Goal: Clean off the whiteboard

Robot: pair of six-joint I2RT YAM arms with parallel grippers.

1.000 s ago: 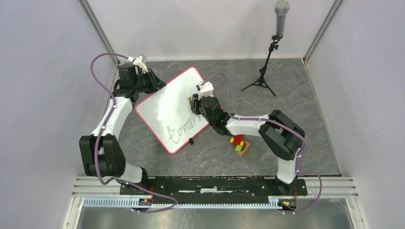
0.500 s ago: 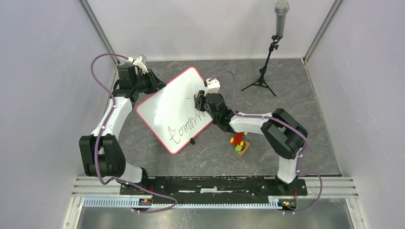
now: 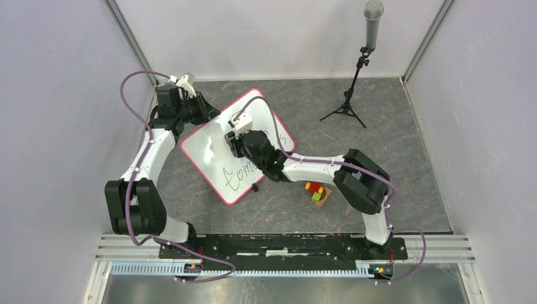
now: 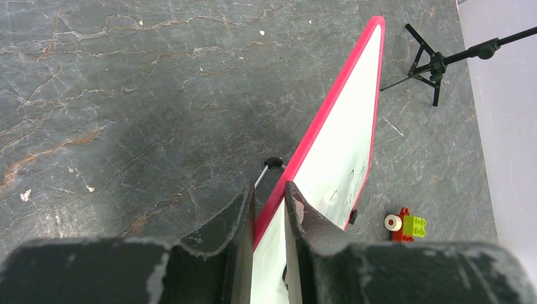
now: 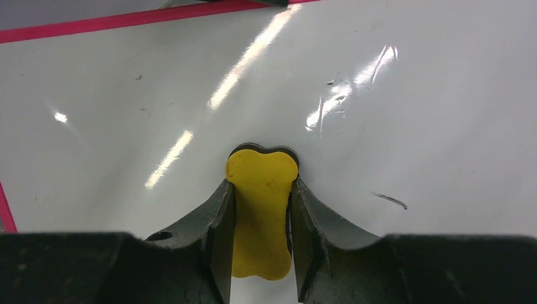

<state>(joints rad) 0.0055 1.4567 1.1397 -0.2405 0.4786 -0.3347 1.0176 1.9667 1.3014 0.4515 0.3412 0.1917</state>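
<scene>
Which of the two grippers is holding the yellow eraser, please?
The right gripper: it pinches the yellow eraser over the whiteboard face, whereas the left gripper only clamps the board's pink-red rim.

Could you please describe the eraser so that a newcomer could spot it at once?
Find the big pink-rimmed whiteboard. The right gripper reaches over its white face, with the eraser clamped between its jaws. It is the only yellow thing on the board: a bone-shaped pad with a dark underside.
</scene>
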